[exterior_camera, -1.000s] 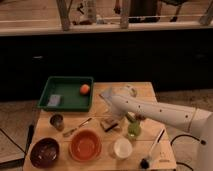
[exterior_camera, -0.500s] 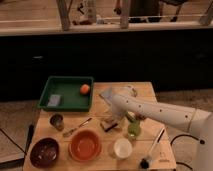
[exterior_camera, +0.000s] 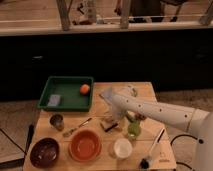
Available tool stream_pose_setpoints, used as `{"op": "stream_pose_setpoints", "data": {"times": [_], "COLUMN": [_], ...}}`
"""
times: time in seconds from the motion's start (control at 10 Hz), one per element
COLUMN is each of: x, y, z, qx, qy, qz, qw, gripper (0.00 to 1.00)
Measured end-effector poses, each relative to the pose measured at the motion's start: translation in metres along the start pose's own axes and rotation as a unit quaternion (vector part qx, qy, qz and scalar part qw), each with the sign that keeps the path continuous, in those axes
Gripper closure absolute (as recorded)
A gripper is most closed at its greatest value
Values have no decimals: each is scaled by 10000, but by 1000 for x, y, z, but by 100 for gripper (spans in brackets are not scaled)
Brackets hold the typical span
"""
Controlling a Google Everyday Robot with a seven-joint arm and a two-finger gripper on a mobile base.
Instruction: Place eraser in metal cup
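On the wooden table (exterior_camera: pixel 148 96) the claw (exterior_camera: pixel 114 118) gapes above the eraser (exterior_camera: pixel 106 125), spoon (exterior_camera: pixel 76 127) between eraser and metal cup (exterior_camera: pixel 56 121).

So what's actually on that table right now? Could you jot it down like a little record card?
hand: open, low over the middle of the table, close beside the eraser
eraser: appears to lie on the table, not in the cup
metal cup: upright, left side, well apart from the eraser
green tray: back left, holds an orange ball and a blue-grey sponge
front row: dark bowl, orange bowl, white cup
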Motion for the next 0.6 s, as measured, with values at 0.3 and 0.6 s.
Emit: {"op": "stream_pose_setpoints", "data": {"times": [0.3,0.6], "x": [1,2], "y": [1,1], "z": [1,2], "qx": [-23,-51], "qy": [-6,-9], "qz": [66,131], "qw": [10000,9999], "gripper": [27,36]}}
